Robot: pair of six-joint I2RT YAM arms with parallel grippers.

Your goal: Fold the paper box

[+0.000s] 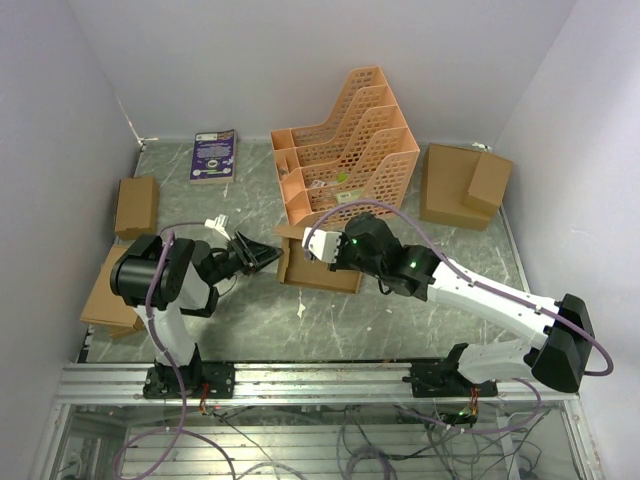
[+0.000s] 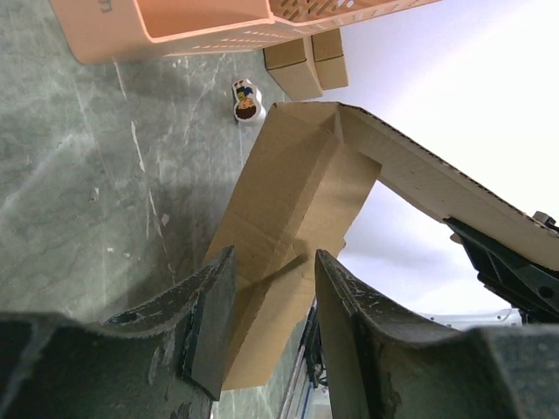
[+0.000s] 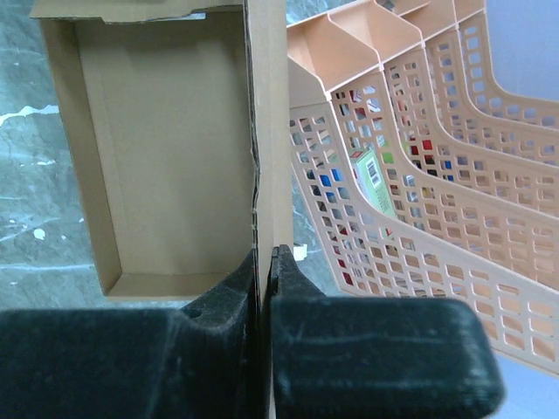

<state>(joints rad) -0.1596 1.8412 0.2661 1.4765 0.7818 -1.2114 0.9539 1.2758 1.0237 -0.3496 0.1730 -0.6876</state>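
The paper box (image 1: 322, 272) is a shallow brown cardboard tray held up above the table in front of the orange rack. My right gripper (image 1: 320, 245) is shut on the box's long upright wall (image 3: 266, 157), one finger inside the tray and one outside (image 3: 266, 257). My left gripper (image 1: 268, 258) is at the box's left end. In the left wrist view its fingers (image 2: 210, 323) stand apart, with a cardboard end flap (image 2: 297, 201) reaching into the gap between them. I cannot tell whether they touch it.
The orange lattice file rack (image 1: 350, 140) stands right behind the box, close to the right gripper (image 3: 419, 157). Ready-made cardboard boxes sit at left (image 1: 136, 205), near left (image 1: 108, 295) and back right (image 1: 462, 185). A purple booklet (image 1: 213, 155) lies at the back.
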